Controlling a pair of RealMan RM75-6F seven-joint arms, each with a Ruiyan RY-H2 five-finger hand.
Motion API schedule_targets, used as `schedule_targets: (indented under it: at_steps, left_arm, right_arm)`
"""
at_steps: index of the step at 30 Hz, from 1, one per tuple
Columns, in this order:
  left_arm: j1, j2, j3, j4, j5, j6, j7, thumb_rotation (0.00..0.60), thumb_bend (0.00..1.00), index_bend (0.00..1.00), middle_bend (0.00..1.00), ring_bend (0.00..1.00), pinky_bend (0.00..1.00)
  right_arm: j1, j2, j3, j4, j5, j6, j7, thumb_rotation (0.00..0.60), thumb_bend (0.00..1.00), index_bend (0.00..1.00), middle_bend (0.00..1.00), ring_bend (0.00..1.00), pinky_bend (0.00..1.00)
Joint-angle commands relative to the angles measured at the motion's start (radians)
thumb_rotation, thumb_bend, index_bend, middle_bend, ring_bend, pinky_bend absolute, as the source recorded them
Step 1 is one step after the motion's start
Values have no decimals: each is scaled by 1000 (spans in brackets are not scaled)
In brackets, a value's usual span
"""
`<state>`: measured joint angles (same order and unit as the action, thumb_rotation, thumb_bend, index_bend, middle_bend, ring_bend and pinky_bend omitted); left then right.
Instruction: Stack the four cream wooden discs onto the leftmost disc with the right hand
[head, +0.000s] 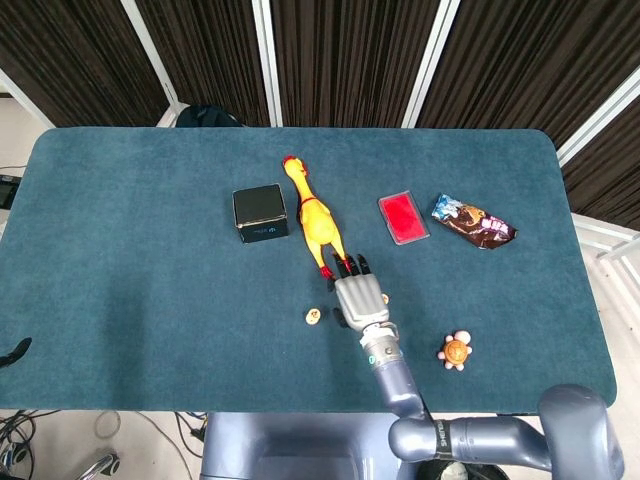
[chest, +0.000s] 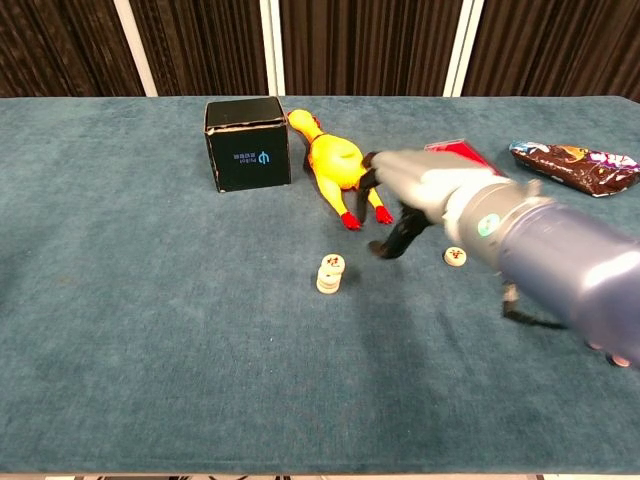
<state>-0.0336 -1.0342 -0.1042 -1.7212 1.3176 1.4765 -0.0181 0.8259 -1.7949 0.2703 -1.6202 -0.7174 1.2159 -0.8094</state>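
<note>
A short stack of cream wooden discs (head: 313, 317) stands on the blue table, seen in the chest view as stacked discs (chest: 330, 274) just in front of the chicken's feet. One more cream disc (chest: 456, 256) lies alone to the right of the stack; in the head view my hand partly hides it. My right hand (head: 360, 296) hovers between the stack and that lone disc, fingers apart and holding nothing. In the chest view the right hand (chest: 420, 195) is motion-blurred, its dark fingers (chest: 397, 240) pointing down. The left hand's dark fingertips show at the left edge of the head view.
A yellow rubber chicken (head: 314, 222) lies just behind the hand, with a black box (head: 260, 212) to its left. A red case (head: 403, 217) and a snack bag (head: 473, 222) sit at the back right. A small turtle toy (head: 455, 351) sits near the front right.
</note>
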Motion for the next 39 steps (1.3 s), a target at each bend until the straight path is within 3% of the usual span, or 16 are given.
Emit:
schedule_targets:
  at_steps: [1,8,18,27,39]
  left_arm:
    - [0,0,-1,0,-1,1,1,600,173,131,0,0,126]
    - [0,-1,-1,-2,-3,1,2,600,174,131,0,0,126]
    - [0,-2,-3,-1,-7,1,3,600,174,131,0,0,126]
    - [0,-1,-3,1,-7,-1,1,600,174,131,0,0,125]
    - [-1,0,-3,1,-8,-3,2,600,174,131,0,0,125]
  right_arm:
    - [-27,58,1,-6,9,0,21,600,418,400,0,0,0]
    - [-78,128,-41,32,8,-26,75,600,419,390,0,0,0]
    - [-120,115,-92,111,-42,-52,153,600,418,390,0,0,0]
    - [-139,84,-112,157,-57,-60,169,600,419,391,0,0,0]
    - [-140,46,-102,187,-81,-62,167,600,419,404,0,0,0]
